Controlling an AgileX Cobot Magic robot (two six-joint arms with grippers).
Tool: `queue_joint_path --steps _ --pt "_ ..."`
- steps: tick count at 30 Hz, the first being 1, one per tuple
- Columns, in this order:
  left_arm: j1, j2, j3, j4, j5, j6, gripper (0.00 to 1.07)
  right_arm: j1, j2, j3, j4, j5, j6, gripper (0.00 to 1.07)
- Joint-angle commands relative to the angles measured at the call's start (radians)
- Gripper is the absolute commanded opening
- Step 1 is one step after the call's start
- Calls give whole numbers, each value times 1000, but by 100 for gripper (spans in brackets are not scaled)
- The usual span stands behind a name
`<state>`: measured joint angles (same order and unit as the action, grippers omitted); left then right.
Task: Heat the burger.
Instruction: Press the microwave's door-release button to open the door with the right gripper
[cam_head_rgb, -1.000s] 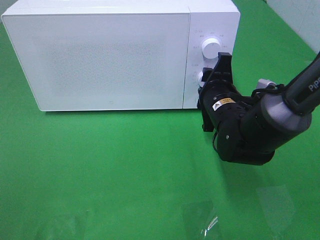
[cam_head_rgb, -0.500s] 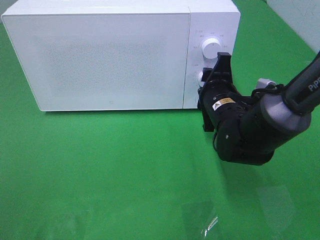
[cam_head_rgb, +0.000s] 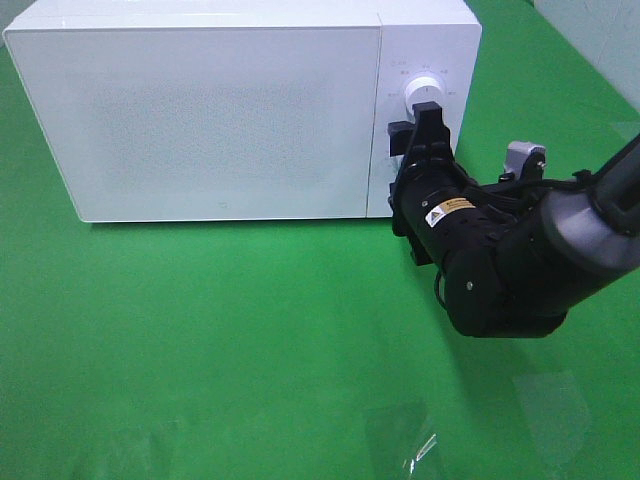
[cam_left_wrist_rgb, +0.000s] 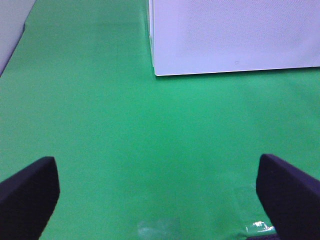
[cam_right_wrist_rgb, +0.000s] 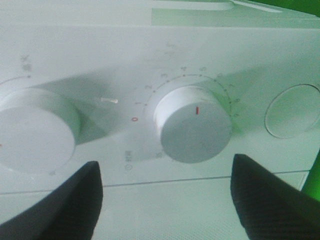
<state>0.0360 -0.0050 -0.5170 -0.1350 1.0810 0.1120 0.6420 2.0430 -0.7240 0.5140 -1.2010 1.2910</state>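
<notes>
The burger is out of view. The white microwave (cam_head_rgb: 210, 110) stands at the back with its door closed. My right gripper (cam_head_rgb: 410, 133) is up against its control panel, just below the upper knob (cam_head_rgb: 422, 93). In the right wrist view the dial knob (cam_right_wrist_rgb: 192, 124) with its red mark sits ahead of the right gripper (cam_right_wrist_rgb: 165, 200). The dark fingertips (cam_right_wrist_rgb: 55, 210) stand wide apart, clear of the knob and holding nothing. My left gripper (cam_left_wrist_rgb: 160, 210) is open and empty over the green mat, facing the microwave's (cam_left_wrist_rgb: 230, 35) lower front corner.
A second knob (cam_right_wrist_rgb: 35, 127) and a round button (cam_right_wrist_rgb: 292, 110) flank the dial on the panel. The green mat (cam_head_rgb: 220, 340) covers the table in front of the microwave. A pale wall or board edge (cam_head_rgb: 600, 30) lies at the back right.
My right gripper has turned at the wrist and spread its jaws at the lower knob, shifting slightly up and left along the panel. The left gripper has not changed.
</notes>
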Motion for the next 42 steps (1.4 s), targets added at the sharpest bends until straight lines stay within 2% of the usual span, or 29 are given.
queue_joint_path --steps 1,8,15,18,19,24,27,29,32,36,42 --pt "2 -18 1 0 -12 -3 100 0 -33 21 -38 13 -49 69" --pt "2 -18 1 0 -12 -3 100 0 -110 81 -82 141 -141 69" --pt "2 -18 1 0 -12 -3 100 -2 -241 141 -93 369 -578 69" --pt "2 -18 1 0 -12 -3 100 -3 -265 141 -84 431 -686 69" --pt "2 -18 1 0 -12 -3 100 -3 -293 141 -83 480 -811 69" --pt "2 -18 1 0 -12 -3 100 -3 -355 141 -83 595 -1028 69" --pt "2 -18 1 0 -12 -3 100 -10 -369 141 -84 625 -1074 69" --pt "2 -18 1 0 -12 -3 100 -60 -433 141 -84 776 -1227 69" --pt "2 -18 1 0 -12 -3 100 -90 -462 134 -87 847 -1283 69" --pt "2 -18 1 0 -12 -3 100 -168 -546 106 -90 1085 -1442 69" --pt "2 -18 1 0 -12 -3 100 -200 -641 94 -95 1289 -1511 69"
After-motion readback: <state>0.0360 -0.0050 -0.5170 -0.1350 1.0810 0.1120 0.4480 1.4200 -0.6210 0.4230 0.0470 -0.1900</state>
